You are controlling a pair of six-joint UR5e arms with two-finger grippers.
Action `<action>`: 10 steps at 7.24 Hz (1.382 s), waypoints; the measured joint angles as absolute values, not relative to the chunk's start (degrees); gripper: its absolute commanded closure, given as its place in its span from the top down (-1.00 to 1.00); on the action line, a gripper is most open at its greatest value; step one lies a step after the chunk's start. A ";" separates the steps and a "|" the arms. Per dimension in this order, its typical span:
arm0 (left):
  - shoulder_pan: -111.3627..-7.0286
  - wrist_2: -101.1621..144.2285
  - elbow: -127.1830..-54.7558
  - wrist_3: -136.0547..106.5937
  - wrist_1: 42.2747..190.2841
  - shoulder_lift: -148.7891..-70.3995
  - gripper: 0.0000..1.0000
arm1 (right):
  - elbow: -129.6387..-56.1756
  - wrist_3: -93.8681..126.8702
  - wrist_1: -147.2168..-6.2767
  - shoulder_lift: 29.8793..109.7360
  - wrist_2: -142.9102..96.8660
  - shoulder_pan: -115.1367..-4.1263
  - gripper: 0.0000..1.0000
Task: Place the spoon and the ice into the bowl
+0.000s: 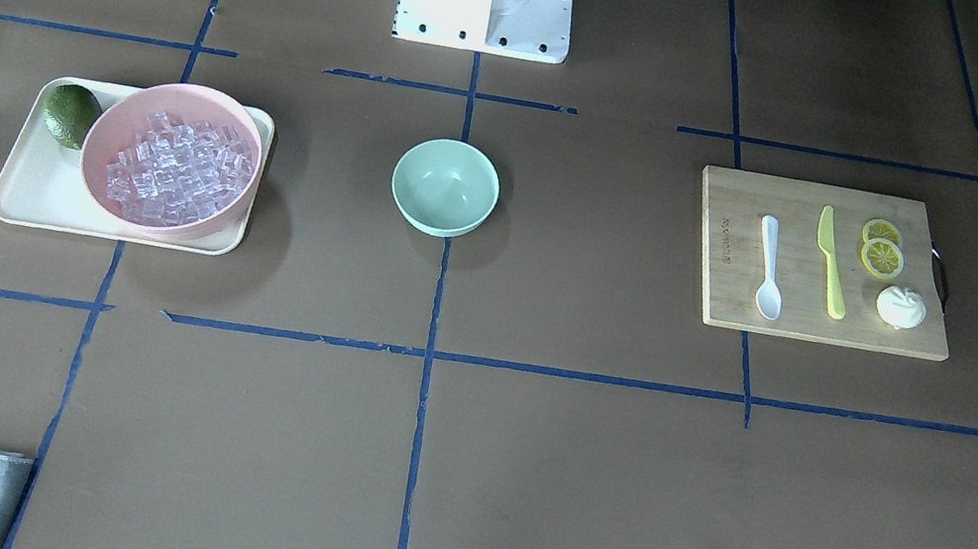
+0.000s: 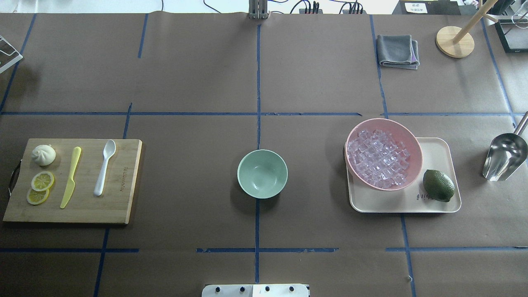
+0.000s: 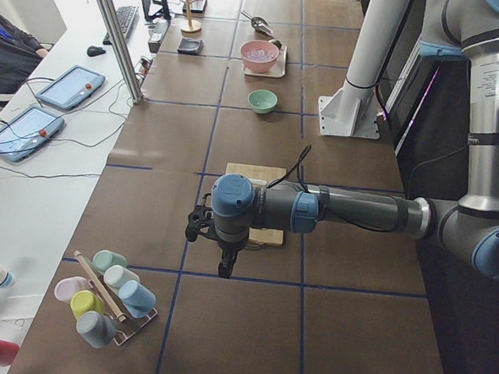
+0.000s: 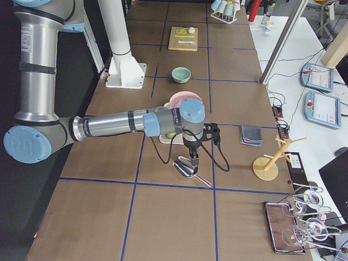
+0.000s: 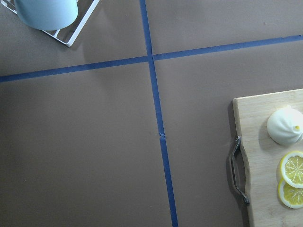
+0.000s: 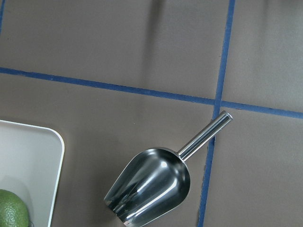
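The white spoon (image 2: 104, 167) lies on a wooden cutting board (image 2: 119, 206) at the table's left, beside a yellow-green knife (image 2: 71, 177). The mint-green bowl (image 2: 262, 173) stands empty at the table's middle. Many clear ice cubes (image 2: 381, 159) fill a pink bowl (image 2: 417, 144) on a cream tray (image 2: 437, 148) at the right. My left gripper (image 3: 226, 269) hangs over the table to the left of the board, and shows only in the exterior left view. My right gripper (image 4: 194, 161) hangs above a metal scoop (image 4: 186, 167), and shows only in the exterior right view. I cannot tell whether either is open.
Lemon slices (image 2: 42, 180) and a white bun (image 2: 43, 155) share the board. A lime (image 2: 438, 185) sits on the tray. The metal scoop (image 2: 504, 159) lies right of the tray. A grey cloth (image 2: 398, 50) and wooden stand (image 2: 454, 41) are far right. A cup rack (image 3: 107, 297) stands at the left end.
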State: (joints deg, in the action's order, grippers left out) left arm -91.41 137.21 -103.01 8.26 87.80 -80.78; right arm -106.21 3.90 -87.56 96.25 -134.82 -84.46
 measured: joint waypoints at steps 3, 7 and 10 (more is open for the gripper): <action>-91.41 137.26 -103.11 8.28 88.08 -80.85 1.00 | -106.17 3.69 -87.46 96.17 -134.75 -82.97 1.00; -90.83 137.80 -102.90 7.52 94.66 -83.27 1.00 | -106.10 3.82 -87.47 96.17 -134.74 -82.06 1.00; -88.76 142.20 -101.18 3.81 95.18 -86.66 1.00 | -106.09 3.95 -87.50 96.36 -134.74 -82.01 1.00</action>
